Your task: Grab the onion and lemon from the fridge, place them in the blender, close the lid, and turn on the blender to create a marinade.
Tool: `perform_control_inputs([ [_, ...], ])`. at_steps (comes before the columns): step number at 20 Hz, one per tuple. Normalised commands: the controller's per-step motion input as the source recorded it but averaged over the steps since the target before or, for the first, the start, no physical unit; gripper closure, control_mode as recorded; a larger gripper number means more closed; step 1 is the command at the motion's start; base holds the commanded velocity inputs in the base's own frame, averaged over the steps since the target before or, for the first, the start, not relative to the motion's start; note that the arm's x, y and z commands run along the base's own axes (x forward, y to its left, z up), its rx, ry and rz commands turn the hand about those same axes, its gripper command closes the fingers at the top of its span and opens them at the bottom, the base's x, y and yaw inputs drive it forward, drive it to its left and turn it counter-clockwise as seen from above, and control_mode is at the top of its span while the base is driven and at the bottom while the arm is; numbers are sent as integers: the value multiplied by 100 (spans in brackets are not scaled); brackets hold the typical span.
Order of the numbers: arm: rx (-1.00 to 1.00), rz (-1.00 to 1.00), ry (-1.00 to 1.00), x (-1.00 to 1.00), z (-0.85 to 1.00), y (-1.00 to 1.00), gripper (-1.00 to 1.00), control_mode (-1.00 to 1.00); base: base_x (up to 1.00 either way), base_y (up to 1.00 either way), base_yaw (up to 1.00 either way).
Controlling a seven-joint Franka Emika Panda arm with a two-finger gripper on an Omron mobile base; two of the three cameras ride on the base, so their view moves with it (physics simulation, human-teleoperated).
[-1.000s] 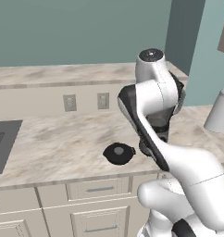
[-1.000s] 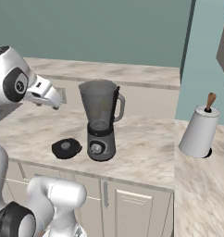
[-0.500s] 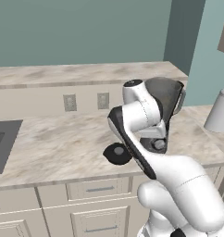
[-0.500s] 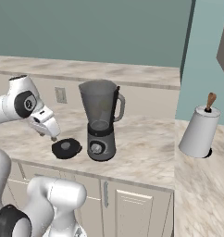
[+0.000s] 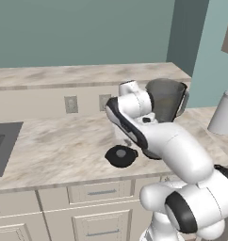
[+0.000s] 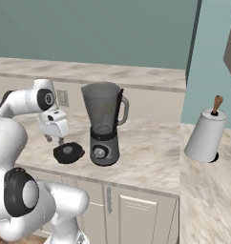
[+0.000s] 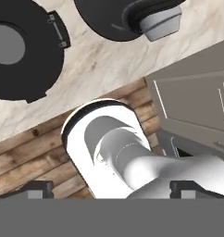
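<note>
Here the hand [image 6: 60,139], fingers spread wide, hovers above the lid [image 6: 68,152] beside the blender [image 6: 104,125].

teal wall [image 5: 83,33], beige marble counter [image 5: 54,150], pale cabinets [image 6: 136,209], wooden floor [image 7: 26,162]

1. You have bare counter [image 5: 59,150] from the lid [image 5: 120,156] left to the dark grey inset.
2. The blender [image 6: 104,125] stands just beside the lid, blocking that side.
3. Above the lid, your tool [image 6: 54,139] hangs, jaws wide.
4. The jar mouth is uncovered from above.
</note>
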Motion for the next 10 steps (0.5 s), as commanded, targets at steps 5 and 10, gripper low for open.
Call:
perform_control_inputs([
  [5, 0, 4, 0, 21, -63, 2, -100, -100, 0, 0, 0],
  [10, 0, 8, 0, 38, -43, 6, -100, -100, 0, 0, 0],
])
